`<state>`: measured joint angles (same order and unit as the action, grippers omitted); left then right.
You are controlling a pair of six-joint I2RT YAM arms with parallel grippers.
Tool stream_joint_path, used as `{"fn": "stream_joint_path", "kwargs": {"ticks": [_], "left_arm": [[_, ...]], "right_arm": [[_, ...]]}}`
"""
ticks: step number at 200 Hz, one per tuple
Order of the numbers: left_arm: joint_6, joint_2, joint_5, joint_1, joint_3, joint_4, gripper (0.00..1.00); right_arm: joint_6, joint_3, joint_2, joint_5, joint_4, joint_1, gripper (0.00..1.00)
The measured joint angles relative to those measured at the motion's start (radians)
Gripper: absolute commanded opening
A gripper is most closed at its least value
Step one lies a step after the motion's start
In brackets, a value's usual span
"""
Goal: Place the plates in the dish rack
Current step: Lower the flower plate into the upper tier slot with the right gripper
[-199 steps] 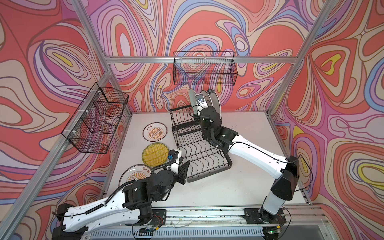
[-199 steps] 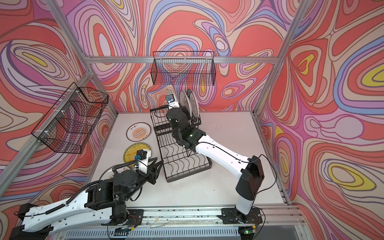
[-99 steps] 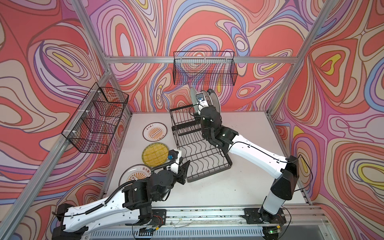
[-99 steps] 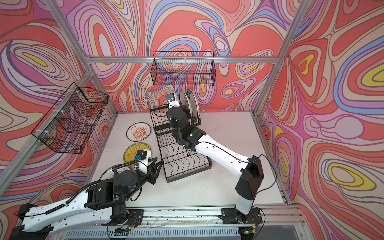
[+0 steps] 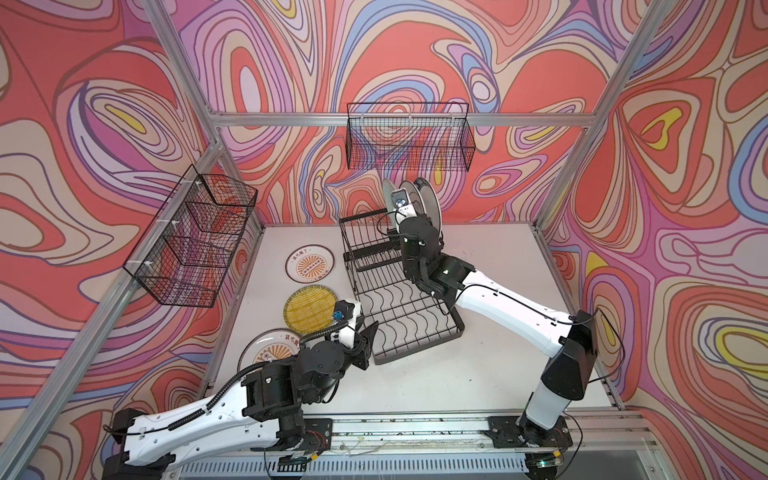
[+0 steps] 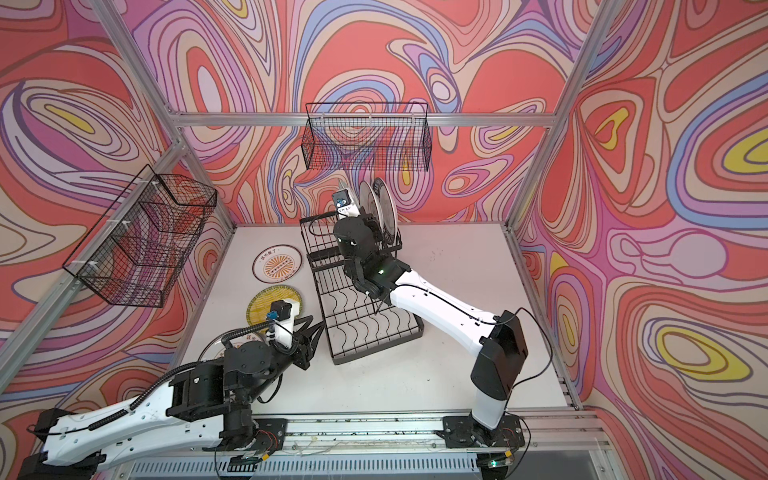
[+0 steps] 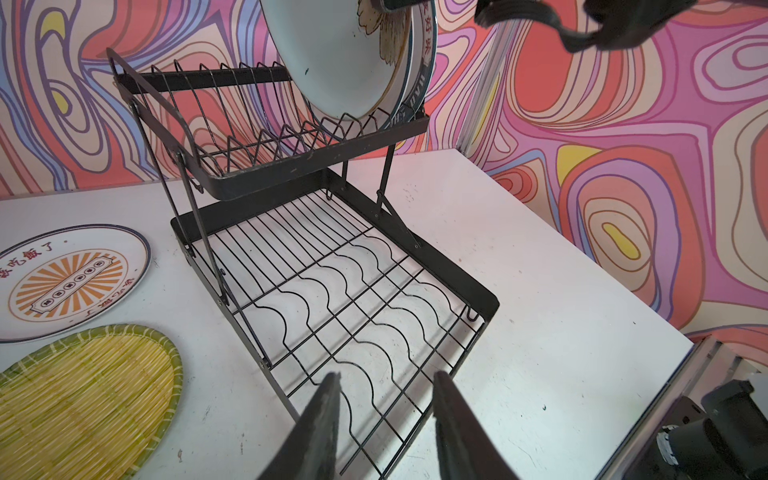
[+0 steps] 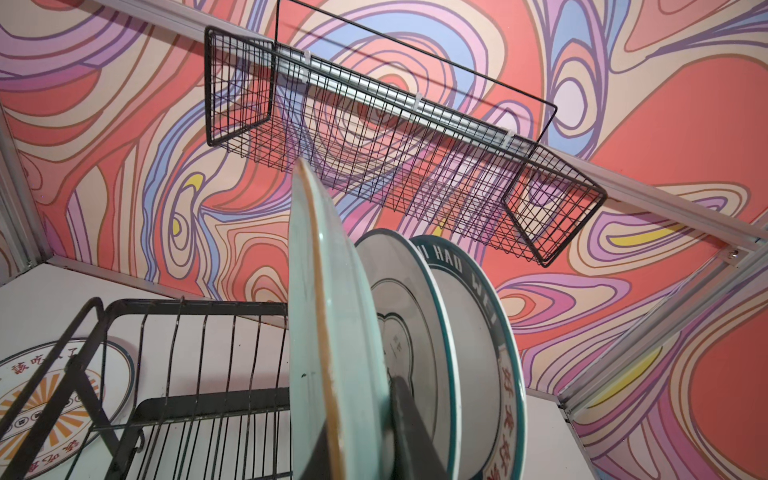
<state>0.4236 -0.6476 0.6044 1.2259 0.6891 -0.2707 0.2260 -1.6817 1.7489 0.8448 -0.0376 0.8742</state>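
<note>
In both top views the left arm (image 5: 232, 411) covers much of the near sunburst plate (image 5: 270, 351), and its wrist camera (image 6: 282, 309) overlaps an edge of the yellow woven plate (image 6: 266, 307). The right end effector (image 8: 361, 403) is hidden there behind its own wrist. The right wrist view shows only 2 fingers (image 8: 409, 432) clamped on the pale green plate (image 8: 332, 332), all cut by the picture's edge. That plate hides part of the cloud-outline plate (image 8: 399, 299). The left wrist view crops the pale green plate's upper part, the far sunburst plate (image 7: 75, 282) and the finger bases of the left end effector (image 7: 386, 376).
</note>
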Motion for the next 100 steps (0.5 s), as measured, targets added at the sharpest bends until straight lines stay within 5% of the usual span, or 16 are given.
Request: {"fn": "stream_joint_path", "kwargs": {"ticks": [100], "left_arm": [[0.008,0.009,0.003,0.0,0.0,-0.022,0.4]], "right_arm": [[-0.023,0.013,0.017,0.002,0.0,0.0,0.0]]}}
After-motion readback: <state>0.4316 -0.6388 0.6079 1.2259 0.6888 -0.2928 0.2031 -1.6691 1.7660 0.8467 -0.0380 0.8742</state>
